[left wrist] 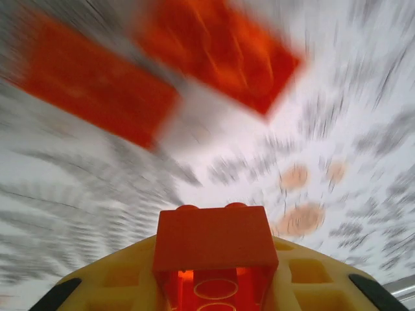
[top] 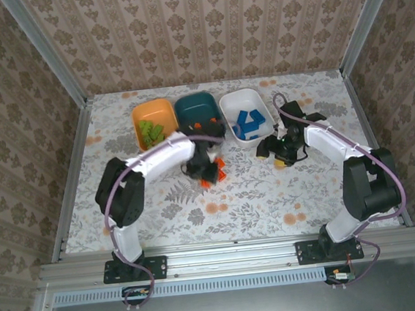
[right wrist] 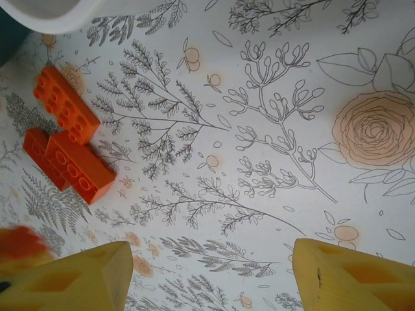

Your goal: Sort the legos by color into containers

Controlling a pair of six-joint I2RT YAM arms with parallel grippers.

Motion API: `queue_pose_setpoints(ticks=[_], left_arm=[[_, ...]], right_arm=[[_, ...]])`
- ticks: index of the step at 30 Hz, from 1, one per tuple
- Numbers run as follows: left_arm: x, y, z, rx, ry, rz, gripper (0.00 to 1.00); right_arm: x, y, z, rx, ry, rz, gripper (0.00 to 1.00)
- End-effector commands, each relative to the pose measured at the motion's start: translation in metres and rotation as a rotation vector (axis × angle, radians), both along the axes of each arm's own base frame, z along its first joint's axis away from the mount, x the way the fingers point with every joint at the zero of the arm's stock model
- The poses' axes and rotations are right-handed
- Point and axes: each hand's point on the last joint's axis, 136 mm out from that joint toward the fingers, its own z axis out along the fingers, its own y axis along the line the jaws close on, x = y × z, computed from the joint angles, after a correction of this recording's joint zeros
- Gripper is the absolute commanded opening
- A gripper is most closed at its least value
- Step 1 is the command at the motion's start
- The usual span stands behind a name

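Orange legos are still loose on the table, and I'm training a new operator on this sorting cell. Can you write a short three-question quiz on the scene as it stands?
1. True or false: the white bowl holds blue legos.
2. What is the left pincer gripping? A) a blue lego B) an orange lego C) nothing
3. Which bowl holds the lime green legos?

Key: 1 true. 2 B. 3 the orange bowl.
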Motion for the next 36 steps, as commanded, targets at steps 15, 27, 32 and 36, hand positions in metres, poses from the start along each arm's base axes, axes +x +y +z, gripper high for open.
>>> queue_pose_setpoints(ticks=[15, 27, 32, 36], left_arm=[[0.218, 0.018, 0.047, -0.141, -0.234, 0.202, 0.22], [0.223, 0.007, 0.035, -0.179, -0.208, 0.205, 0.45], [0.222, 0.007, 0.047, -0.186, -0.228, 0.203, 0.61], [0.219, 0.011, 0.059, -0.181, -0.249, 0.200, 0.66]], right_arm=[[-0.004, -0.001, 0.030, 0.046, -0.064, -0.087, 0.67], [-0.051, -0.021, 0.032, -0.018, -0.082, -0.117, 0.74], [-0.055, -0.022, 0.031, -0.029, -0.087, -0.099, 0.76], [-0.053, -0.021, 0.031, -0.023, -0.096, -0.089, 0.76]])
